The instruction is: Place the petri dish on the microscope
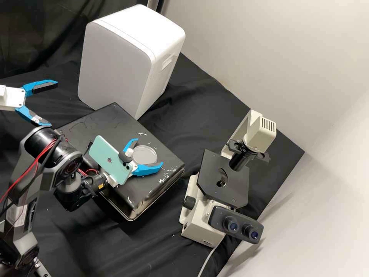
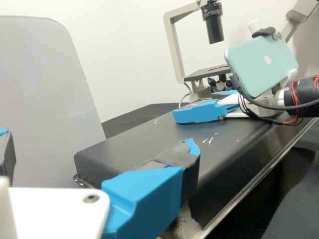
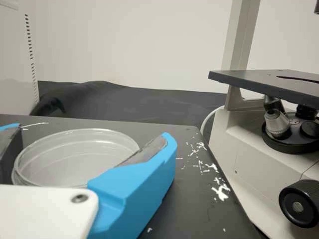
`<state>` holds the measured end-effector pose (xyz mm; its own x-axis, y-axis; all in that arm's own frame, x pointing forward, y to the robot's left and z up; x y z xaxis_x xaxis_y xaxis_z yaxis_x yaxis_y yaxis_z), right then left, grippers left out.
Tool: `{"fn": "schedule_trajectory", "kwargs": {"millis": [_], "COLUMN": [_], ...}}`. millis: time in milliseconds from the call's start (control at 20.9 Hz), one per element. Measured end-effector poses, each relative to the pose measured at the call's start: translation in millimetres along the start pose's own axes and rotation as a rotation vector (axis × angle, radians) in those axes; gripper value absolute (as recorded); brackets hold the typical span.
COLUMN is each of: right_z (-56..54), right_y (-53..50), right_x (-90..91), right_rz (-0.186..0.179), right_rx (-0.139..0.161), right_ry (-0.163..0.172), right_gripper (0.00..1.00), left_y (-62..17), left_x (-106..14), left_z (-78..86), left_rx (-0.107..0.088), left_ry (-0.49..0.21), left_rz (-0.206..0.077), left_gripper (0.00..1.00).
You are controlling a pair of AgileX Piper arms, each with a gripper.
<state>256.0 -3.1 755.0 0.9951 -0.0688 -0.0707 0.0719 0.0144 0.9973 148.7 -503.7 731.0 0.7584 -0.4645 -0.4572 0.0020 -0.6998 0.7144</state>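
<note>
Clear petri dish (image 1: 145,154) | between spread right jaws | left jaws spread, well apart

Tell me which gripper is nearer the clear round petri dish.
Right. The right gripper is around the clear round petri dish on the black metal box; the left gripper hangs apart, beyond the box's edge.

Clear round petri dish (image 1: 144,154) lies flat on black tray (image 1: 103,123); white microscope (image 1: 226,181) stands nearby
</note>
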Motion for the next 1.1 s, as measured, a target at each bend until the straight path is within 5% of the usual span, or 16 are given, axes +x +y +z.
{"fn": "schedule_trajectory", "kwargs": {"millis": [623,1103], "right_z": [3.5,4.6], "right_y": [5.8,49.3], "right_x": [0.4,-28.2], "right_rz": [0.011,0.133], "right_rx": [0.007,0.076], "right_ry": [-0.002,-0.025], "right_gripper": [0.0,0.0], "left_y": [-0.2,-0.2], "left_x": [0.0,0.0], "left_z": [-0.6,-0.6], "left_rx": [0.0,0.0], "left_ry": [0.003,0.003], "left_rz": [-0.001,-0.001], "left_gripper": [1.0,1.0]}}
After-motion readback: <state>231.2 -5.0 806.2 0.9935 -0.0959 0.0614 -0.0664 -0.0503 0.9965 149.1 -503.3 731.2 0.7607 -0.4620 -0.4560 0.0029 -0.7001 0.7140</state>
